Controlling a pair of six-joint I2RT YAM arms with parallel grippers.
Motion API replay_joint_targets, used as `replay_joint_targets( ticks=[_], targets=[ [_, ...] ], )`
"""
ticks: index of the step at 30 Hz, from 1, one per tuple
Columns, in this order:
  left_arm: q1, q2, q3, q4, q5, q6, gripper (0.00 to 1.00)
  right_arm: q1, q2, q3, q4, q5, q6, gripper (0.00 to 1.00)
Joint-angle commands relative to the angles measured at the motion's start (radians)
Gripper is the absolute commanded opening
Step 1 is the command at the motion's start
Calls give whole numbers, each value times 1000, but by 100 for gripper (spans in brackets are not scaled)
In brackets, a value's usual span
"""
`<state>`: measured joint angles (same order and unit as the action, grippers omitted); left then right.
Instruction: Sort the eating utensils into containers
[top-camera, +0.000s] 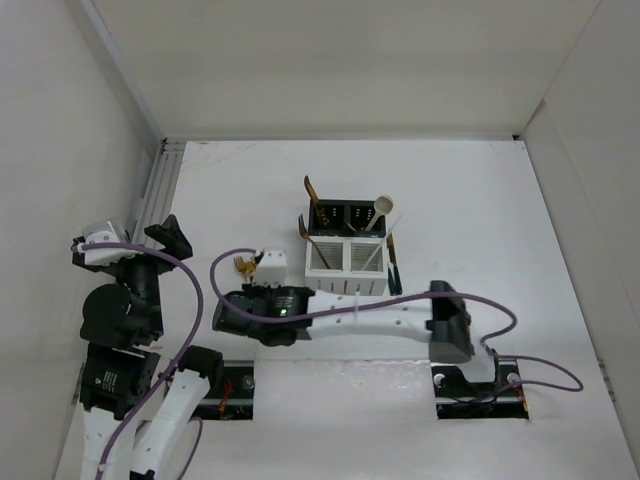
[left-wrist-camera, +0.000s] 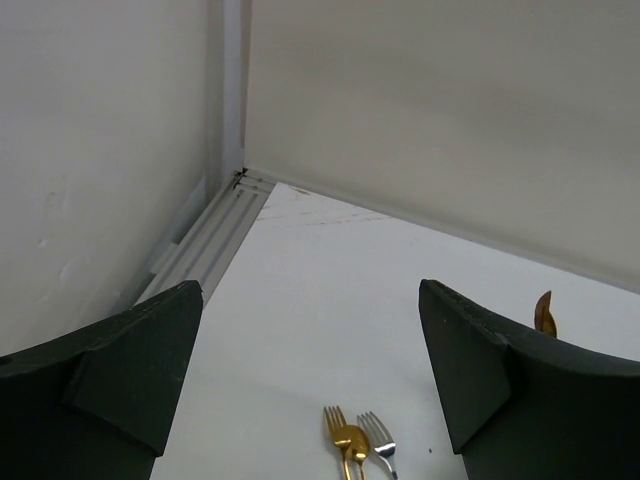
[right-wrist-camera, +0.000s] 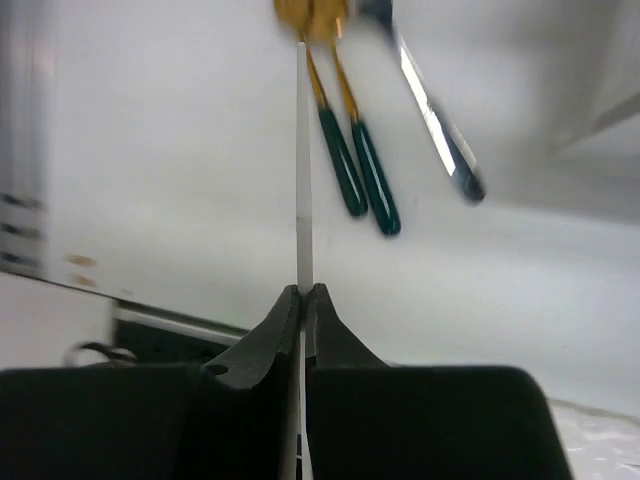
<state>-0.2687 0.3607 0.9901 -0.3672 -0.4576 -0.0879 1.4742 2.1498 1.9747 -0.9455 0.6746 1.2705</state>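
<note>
My right gripper (right-wrist-camera: 304, 292) is shut on a thin white chopstick (right-wrist-camera: 303, 180) that points straight out from the fingertips. Beyond it on the table lie two gold utensils with teal handles (right-wrist-camera: 340, 160) and a silver fork (right-wrist-camera: 430, 110). In the top view this gripper (top-camera: 268, 268) sits left of the containers (top-camera: 345, 270), beside the gold fork heads (top-camera: 240, 265). The bins hold several utensils and a cream spoon (top-camera: 383, 205). My left gripper (left-wrist-camera: 310, 370) is open and empty, held above the table. A gold fork and spoon (left-wrist-camera: 345, 445) and the silver fork (left-wrist-camera: 375, 440) lie below it.
The left gripper (top-camera: 165, 235) is near the left wall and a grey rail (left-wrist-camera: 205, 245) along it. White walls enclose the table on three sides. A gold utensil tip (left-wrist-camera: 543, 312) shows behind the left gripper's right finger.
</note>
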Motion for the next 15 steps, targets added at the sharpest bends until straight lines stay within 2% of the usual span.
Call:
replay_joint_targets(
  ticks=[1,7,10,13,14,15],
  targets=[
    [-6,38,39,48,-6,-7,87,1,-188,-16,-12,279,-86,0],
    [-6,79,48,99,-15,13,87,1,-375,-82,-12,579,-174,0],
    [-6,102,48,120,-15,34,87,-12,-459,-117,-12,678,-194,0],
    [-6,115,48,131,-24,45,87,-23,-537,-206,-12,804,-218,0],
    [-6,125,48,142,-24,45,87,-44,-556,-273,-12,913,-218,0],
    [-6,135,48,152,-24,54,87,-61,-573,-299,-12,954,-218,0]
  ],
)
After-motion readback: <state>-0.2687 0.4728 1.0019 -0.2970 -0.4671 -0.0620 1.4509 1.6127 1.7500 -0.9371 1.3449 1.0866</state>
